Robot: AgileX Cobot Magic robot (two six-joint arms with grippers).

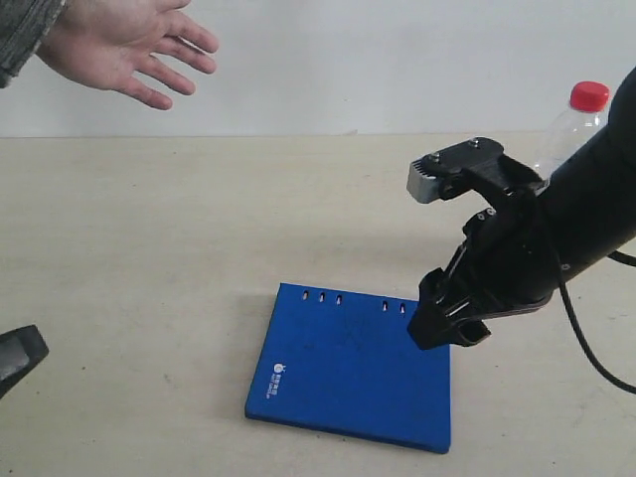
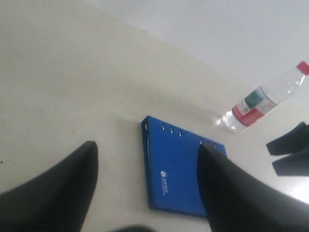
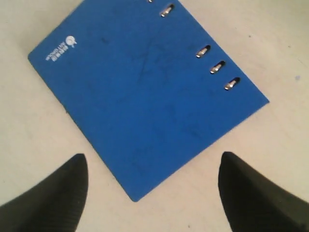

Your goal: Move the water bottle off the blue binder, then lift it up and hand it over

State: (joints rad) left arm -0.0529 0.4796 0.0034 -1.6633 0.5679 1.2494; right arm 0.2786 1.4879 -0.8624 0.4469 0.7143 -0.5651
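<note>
Clearance seems to explain the layout: the bottle [image 2: 253,102] stands on the table [image 1: 149,248], apart from the binder [image 1: 353,368] and just beyond its spine corner, so the flat blue cover lies bare for a grasp. The right gripper [image 3: 153,157] hangs above the binder with its fingers spread wide and nothing between them. It is tilted down toward the near corner, probably lining up to take an edge. The left gripper [image 2: 146,150] is likewise spread wide and empty, low and well off to the side, likely kept out of the way. A person's open hand [image 1: 119,50] waits at the far side, apparently ready to receive.

From the exterior camera the right arm [image 1: 586,219] covers most of the bottle, so only its neck and red cap show. The same arm hides one spine corner of the binder. The left gripper is cut off by the frame edge there and shows only as a dark tip. The white logo's lettering is too small to read, and the person's arm is cut off at the sleeve.
</note>
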